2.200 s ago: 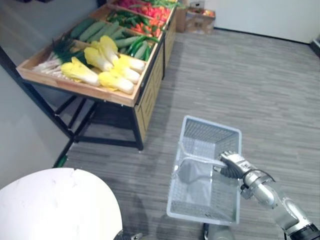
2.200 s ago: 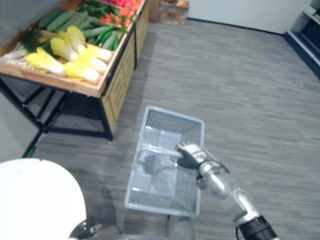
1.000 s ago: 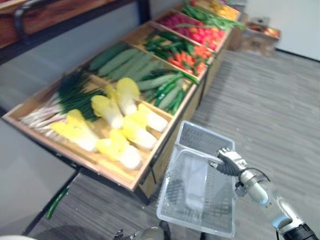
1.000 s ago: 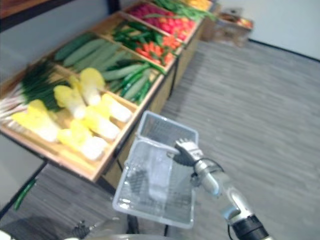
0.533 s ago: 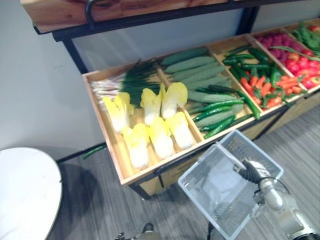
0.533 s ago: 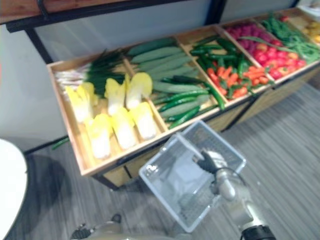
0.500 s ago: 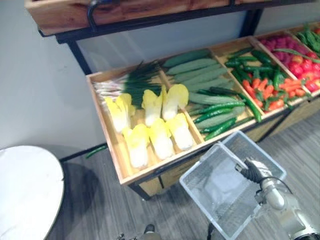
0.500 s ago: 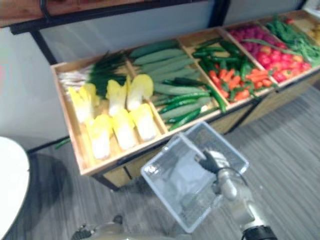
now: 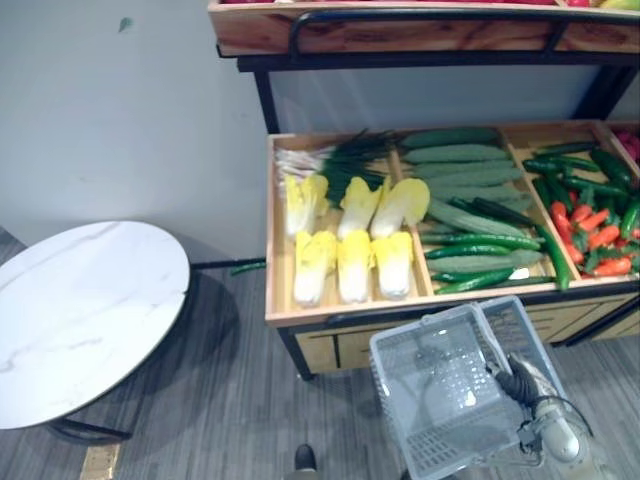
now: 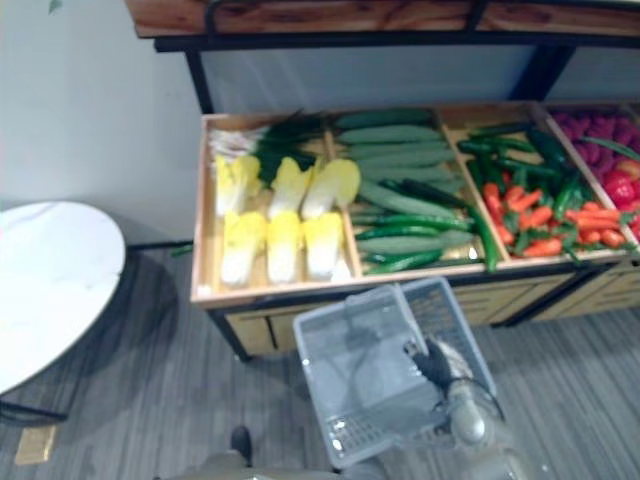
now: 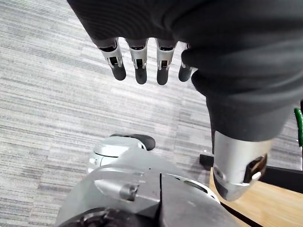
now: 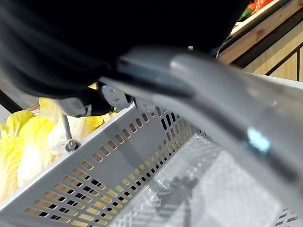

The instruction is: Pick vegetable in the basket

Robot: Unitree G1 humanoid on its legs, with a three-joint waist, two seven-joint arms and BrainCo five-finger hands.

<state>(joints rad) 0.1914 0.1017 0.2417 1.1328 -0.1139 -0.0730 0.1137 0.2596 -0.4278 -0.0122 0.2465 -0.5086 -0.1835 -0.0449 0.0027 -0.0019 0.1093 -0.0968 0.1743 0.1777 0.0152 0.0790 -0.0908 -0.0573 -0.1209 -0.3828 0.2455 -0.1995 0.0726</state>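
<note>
While the basket (image 9: 440, 392) was held by its handle (image 12: 213, 90), around which the fingers of the right hand (image 9: 522, 381) were curled, nothing had yet been put into it; its mesh bottom was seen bare. The vegetables were laid out in the wooden stand (image 9: 330, 318), just beyond the basket's far rim and away from the robot. The cabbages (image 9: 352, 262) were placed nearest, ahead and somewhat to the left of the basket, in two rows with their long axes running front to back; the pale ends of the near row were turned toward the front rail. The cucumbers (image 9: 462, 154) were set in the next compartment to the right, lying mostly crosswise. The left hand (image 11: 139, 64) was hung low over the floor (image 11: 52, 109), its fingers straight and relaxed and nothing held in them. Although the right hand was the nearer to the stand, it was occupied; the pick was therefore judged to fall to the left hand, by a reach forward and upward, with a cabbage to be grasped across its short axis.
</note>
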